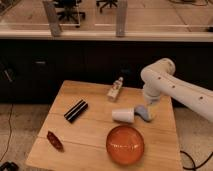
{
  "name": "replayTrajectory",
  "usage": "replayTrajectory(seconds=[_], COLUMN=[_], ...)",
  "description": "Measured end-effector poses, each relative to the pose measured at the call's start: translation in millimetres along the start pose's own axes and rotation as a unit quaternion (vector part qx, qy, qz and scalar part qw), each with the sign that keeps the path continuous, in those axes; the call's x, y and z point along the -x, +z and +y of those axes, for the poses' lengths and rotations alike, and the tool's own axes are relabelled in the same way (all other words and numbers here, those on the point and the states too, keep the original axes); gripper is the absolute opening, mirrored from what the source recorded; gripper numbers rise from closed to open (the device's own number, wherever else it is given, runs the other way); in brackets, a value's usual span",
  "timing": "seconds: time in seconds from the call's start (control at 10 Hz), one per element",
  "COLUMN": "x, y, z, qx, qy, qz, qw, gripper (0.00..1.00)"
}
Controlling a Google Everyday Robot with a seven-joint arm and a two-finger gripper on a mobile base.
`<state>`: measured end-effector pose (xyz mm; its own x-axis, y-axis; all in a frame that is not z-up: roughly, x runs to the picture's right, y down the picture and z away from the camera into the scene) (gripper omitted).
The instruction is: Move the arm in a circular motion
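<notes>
One arm [172,89]: glossy white, built of thick rounded tube segments with small dark dots along its side. It enters from the right edge, rises to a bulbous joint above the far right part of the table, then drops in a short vertical segment.

One gripper [144,113]: a white end piece below that segment, low over the table [95,131] and just beside the cup; whether it is spread or closed cannot be told.

One table: light wood laid in broad planks, rectangular, matte.

One cup [123,115]: white, tapered, lying on its side near the table's middle.

One bowl [125,145]: round, shiny orange-red, at the near edge.

One black bar [76,110]: oblong, ridged lengthwise, set diagonally at left.

One dark red piece [55,141]: slim, pointed, at the near left corner.

One small pale object [115,91]: narrow, at the far edge; kind unclear.
</notes>
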<state>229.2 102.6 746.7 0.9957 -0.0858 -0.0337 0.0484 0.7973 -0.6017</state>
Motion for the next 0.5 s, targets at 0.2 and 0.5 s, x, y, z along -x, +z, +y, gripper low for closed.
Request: replayTrajectory(seconds=[0.2, 0.5], x=[-4.6, -13.6], y=[0.6, 1.6], z=[1.6, 2.9], qx=[0.000, 0.003], qy=[-0.001, -0.008], qz=[0.000, 0.003], qw=[1.0000, 1.0000], gripper=[0.80, 0.80])
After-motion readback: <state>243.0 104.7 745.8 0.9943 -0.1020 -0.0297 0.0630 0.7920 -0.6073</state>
